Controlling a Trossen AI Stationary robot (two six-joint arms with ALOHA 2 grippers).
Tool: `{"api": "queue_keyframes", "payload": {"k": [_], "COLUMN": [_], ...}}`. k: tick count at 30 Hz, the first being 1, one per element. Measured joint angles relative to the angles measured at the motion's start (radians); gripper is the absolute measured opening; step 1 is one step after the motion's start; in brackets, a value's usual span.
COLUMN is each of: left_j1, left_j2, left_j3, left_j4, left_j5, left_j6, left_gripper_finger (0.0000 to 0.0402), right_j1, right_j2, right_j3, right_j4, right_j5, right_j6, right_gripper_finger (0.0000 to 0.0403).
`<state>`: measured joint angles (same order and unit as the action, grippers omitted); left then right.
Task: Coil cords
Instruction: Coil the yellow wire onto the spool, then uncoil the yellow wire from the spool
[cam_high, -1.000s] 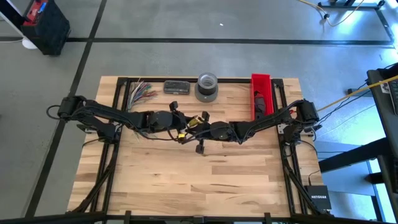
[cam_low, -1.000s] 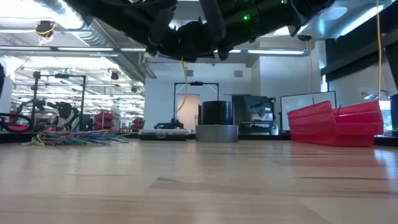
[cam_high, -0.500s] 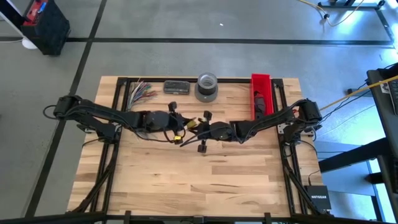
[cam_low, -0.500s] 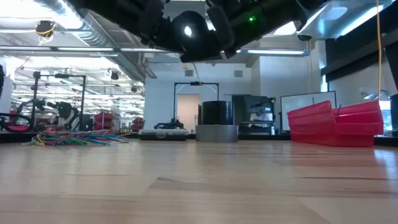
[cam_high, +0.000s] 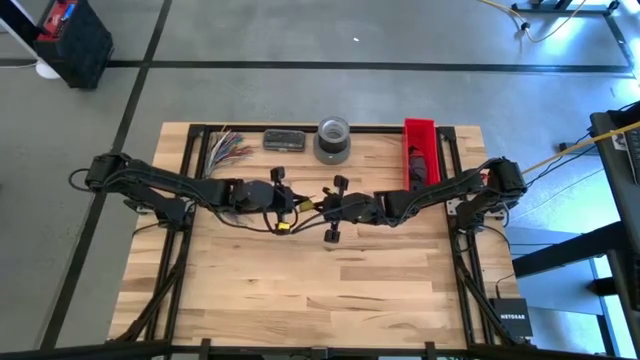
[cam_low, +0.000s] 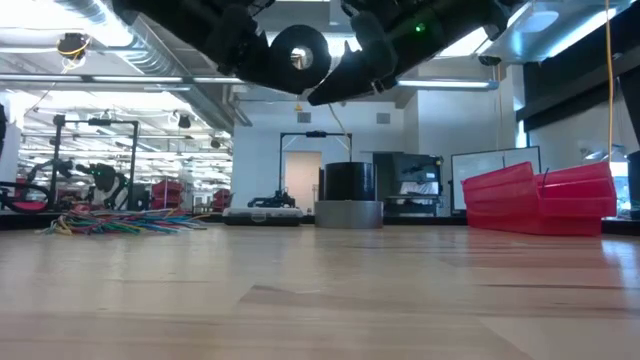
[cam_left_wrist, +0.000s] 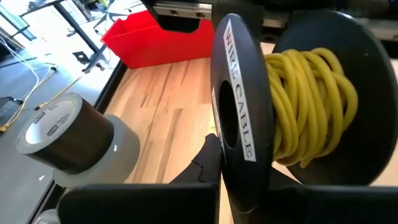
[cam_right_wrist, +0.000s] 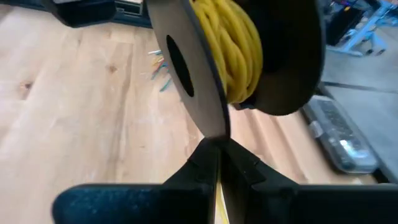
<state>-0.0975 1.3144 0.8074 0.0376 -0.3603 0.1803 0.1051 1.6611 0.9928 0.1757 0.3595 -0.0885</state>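
Observation:
A black spool (cam_left_wrist: 249, 112) wound with yellow cord (cam_left_wrist: 311, 106) hangs high over the table's middle, between my two grippers; it also shows in the low view (cam_low: 298, 58). My left gripper (cam_high: 288, 205) comes from the left and is shut on the spool. My right gripper (cam_high: 325, 208) comes from the right and is shut just under the spool's rim. A tangle of thin multicoloured cords (cam_high: 228, 148) lies on the table at the far left edge and also shows in the low view (cam_low: 120, 222); no gripper touches it. My left gripper holds the spool by the labelled flange (cam_left_wrist: 239, 168), whose rim runs down between the fingers. The fingers come level from the table's left. The spool is lifted clear of the table, its axis roughly level. My right gripper has its fingers (cam_right_wrist: 239, 165) shut right below the flange's rim (cam_right_wrist: 211, 127), with a strip of yellow cord (cam_right_wrist: 217, 190) between them. It comes level from the table's right. Whether the fingers also touch the rim, I cannot tell.
A grey tape roll (cam_high: 333, 140) stands at the far edge, with a flat black device (cam_high: 284, 140) to its left. A red bin (cam_high: 420, 155) stands at the far right. The near half of the wooden table (cam_high: 300, 290) is bare.
My right gripper has shifted a little toward the table's right edge. The spool has turned about: in the low view it was edge-on and now shows its round face and hole. The yellow cord end hanging below it has become much shorter.

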Motion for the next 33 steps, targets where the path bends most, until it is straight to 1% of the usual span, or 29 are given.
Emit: {"api": "queue_keyframes", "payload": {"k": [4,7,9,13,16,18,21,23,30,33], "left_j1": [-0.001,-0.001,-0.002,-0.002,-0.001,-0.001,-0.001,-0.001,0.000,-0.001], "left_j2": [0.000,0.000,0.000,0.000,0.000,0.000,0.000,0.000,0.001,0.002], "left_j3": [0.000,-0.001,-0.002,-0.003,-0.003,-0.003,-0.003,-0.004,-0.005,-0.005], "left_j4": [-0.004,-0.005,-0.011,-0.037,-0.036,-0.036,-0.036,-0.034,-0.026,-0.026], "left_j5": [0.000,0.000,0.007,0.006,0.000,-0.001,-0.002,-0.005,-0.007,-0.008], "left_j6": [0.005,0.005,0.010,0.014,0.014,0.014,0.021,0.030,0.034,0.050], "left_gripper_finger": [0.0000,0.0000,0.0000,0.0000,0.0000,0.0000,0.0000,0.0000,0.0000,0.0000], "right_j1": [0.000,-0.001,-0.004,-0.004,-0.003,-0.002,-0.002,-0.002,-0.001,-0.001], "right_j2": [0.000,0.000,-0.001,-0.021,-0.066,-0.103,-0.149,-0.156,-0.126,-0.118], "right_j3": [0.000,0.000,-0.004,-0.004,-0.003,-0.002,-0.001,0.000,-0.031,-0.034], "right_j4": [-0.001,-0.008,-0.031,-0.061,-0.159,-0.239,-0.337,-0.376,-0.294,-0.283], "right_j5": [-0.013,-0.005,0.014,0.010,-0.003,-0.021,-0.034,-0.038,-0.040,-0.066], "right_j6": [0.123,0.160,0.161,0.137,0.116,0.110,0.110,0.113,0.107,0.084], "right_gripper_finger": [0.0015,0.0020,0.0034,0.0076,0.0103,0.0113,0.0118,0.0119,0.0119,0.0120]}}
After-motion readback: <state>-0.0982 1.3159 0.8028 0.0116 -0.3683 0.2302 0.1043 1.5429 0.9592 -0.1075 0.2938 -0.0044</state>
